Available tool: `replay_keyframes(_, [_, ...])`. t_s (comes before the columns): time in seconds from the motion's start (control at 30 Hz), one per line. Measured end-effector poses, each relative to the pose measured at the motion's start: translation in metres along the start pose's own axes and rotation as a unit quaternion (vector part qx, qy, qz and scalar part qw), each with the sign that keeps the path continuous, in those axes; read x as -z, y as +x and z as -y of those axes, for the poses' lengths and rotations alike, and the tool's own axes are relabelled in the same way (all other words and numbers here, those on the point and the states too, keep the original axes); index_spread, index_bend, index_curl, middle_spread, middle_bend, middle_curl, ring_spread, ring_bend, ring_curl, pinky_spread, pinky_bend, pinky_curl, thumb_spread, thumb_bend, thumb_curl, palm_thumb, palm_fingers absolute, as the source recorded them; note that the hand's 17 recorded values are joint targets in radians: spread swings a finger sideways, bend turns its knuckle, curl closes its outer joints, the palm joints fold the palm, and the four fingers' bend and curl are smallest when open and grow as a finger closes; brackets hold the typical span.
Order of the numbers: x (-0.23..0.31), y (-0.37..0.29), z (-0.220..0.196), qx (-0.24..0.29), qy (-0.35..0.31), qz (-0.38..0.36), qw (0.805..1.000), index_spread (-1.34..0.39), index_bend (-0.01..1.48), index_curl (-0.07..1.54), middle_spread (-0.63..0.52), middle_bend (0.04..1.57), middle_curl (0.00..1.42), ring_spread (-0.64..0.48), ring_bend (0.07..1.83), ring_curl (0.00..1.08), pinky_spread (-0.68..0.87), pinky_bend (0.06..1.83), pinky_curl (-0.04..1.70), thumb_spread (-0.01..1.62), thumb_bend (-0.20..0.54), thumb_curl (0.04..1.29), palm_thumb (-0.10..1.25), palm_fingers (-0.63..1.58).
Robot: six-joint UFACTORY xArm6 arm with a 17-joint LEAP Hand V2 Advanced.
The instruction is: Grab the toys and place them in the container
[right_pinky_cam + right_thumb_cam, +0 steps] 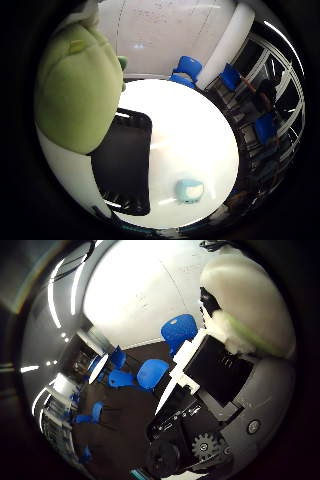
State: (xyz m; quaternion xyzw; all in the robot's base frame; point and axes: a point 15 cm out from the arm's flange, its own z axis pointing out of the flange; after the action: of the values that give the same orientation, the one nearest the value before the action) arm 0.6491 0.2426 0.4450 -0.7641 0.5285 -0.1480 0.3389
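A green plush toy (78, 85) with a cream underside fills much of the right little finger side palm view, close to the palm and high above the table. The right thumb side palm view shows its cream body with a green seam (245, 295) resting against my hand (215, 390), whose black and white fingers curl beside it. A black rectangular container (125, 160) lies on the round white table (195, 130) below the toy. A small light-blue toy (189, 190) sits on the table beside the container, near the table's edge.
Blue chairs (186, 70) stand around the table, and more blue chairs (180, 332) show in the right thumb side palm view. A whiteboard wall (160, 30) stands behind. More chairs and desks (262, 125) line the room's side.
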Motion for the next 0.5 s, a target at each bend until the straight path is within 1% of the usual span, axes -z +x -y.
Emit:
replay_keyframes(0.3, [-0.051,-0.023,-0.033,-0.012,-0.048,0.027,0.998,-0.22,1.1,0.83,-0.12,1.4,0.75,-0.24,1.34,0.81,-0.23,1.12,1.18,0.73,-0.019,0.85,1.01,1.11])
replay_keyframes(0.5, [-0.069,-0.032,-0.048,-0.013,-0.067,0.035,0.997,-0.22,1.1,0.84,-0.12,1.4,0.75,-0.24,1.34,0.81,-0.24,1.12,1.19,0.74,-0.022,0.85,0.99,1.11])
